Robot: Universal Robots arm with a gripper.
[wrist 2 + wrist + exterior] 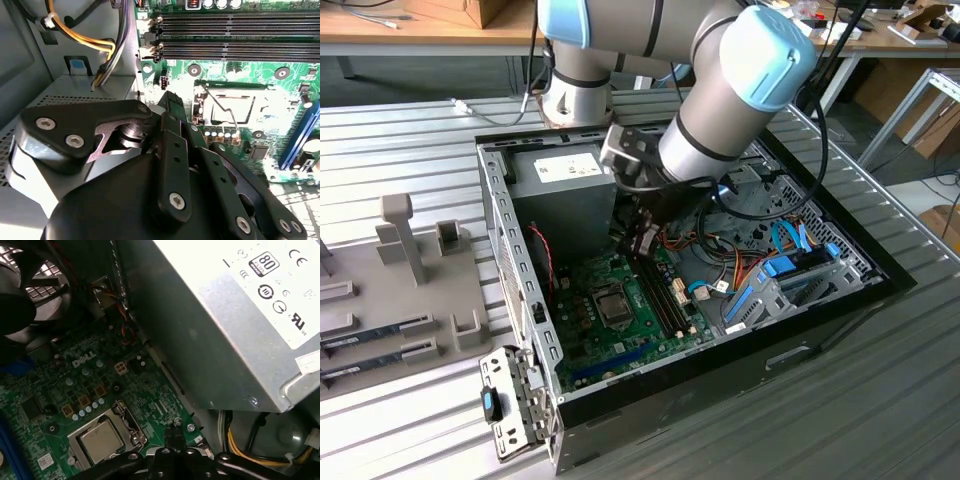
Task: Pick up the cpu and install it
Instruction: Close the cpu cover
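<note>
The cpu (pixel 102 440), a small square chip with a dull silver top, lies flat inside the metal-framed socket on the green motherboard. It also appears in the exterior view as the cpu (pixel 613 306) and in the second wrist view as the cpu (pixel 231 108), with a thin wire lever running along the frame. My gripper (pixel 645 243) hangs inside the open computer case, a little above the board. It is beside the socket, on the side toward the power supply. In both wrist views the gripper (pixel 172 101) (pixel 173 433) has its fingers together and nothing between them.
The grey power supply (pixel 565 185) (pixel 240 315) stands close beside the gripper. Black memory slots (pixel 235 30) run along the socket, a fan (pixel 20 295) sits past it, and orange and blue cables (pixel 730 270) lie at the exterior view's right. A grey fixture tray (pixel 410 300) is outside the case.
</note>
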